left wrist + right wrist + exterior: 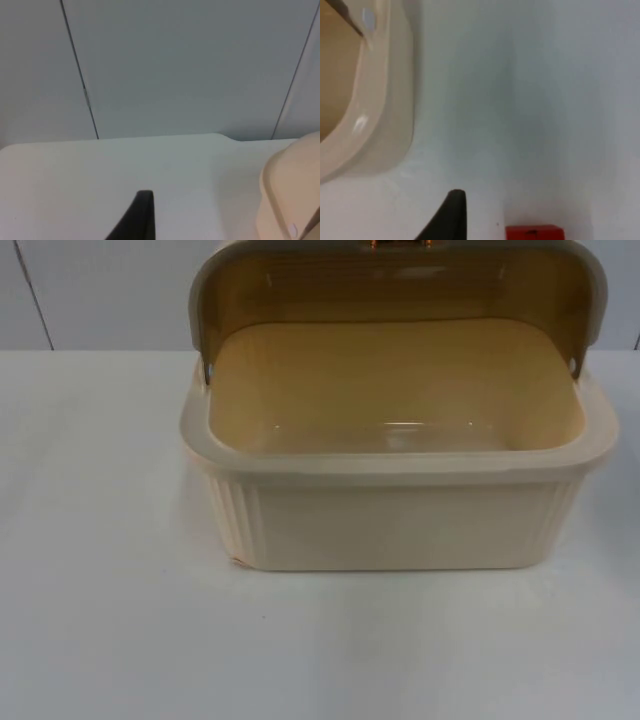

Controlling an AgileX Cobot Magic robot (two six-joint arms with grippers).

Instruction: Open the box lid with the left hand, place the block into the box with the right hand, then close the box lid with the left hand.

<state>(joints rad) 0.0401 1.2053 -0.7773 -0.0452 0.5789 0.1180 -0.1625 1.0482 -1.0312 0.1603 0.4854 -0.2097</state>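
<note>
box: cream plastic box (400, 515) with ribbed corners, sits mid-table on the white table top (110, 620); its rim also seen in the right wrist view (380, 100) and a corner of it in the left wrist view (290, 200)
lid: translucent amber lid (400, 285) with cream edge, swung up and back, standing open behind the box mouth
box inside: smooth tan floor, nothing visible in it
block: red block (535, 233) on the table, partly cut by the frame edge, near the right fingertip, well apart from the box rim
left gripper: one black fingertip (135, 217) over bare table, beside the box corner, not touching it; second finger not seen, so cannot tell how wide the pincer is; nothing seen in its hold
right gripper: one black fingertip (447, 215) above the table, between the box rim and the red block, touching neither; cannot tell its opening; nothing seen in its hold
wall: grey partition wall (190, 65) with vertical seams behind the table edge
in the way: bare table between the right fingertip and the block; open lid leaves the box mouth uncovered from above
</note>
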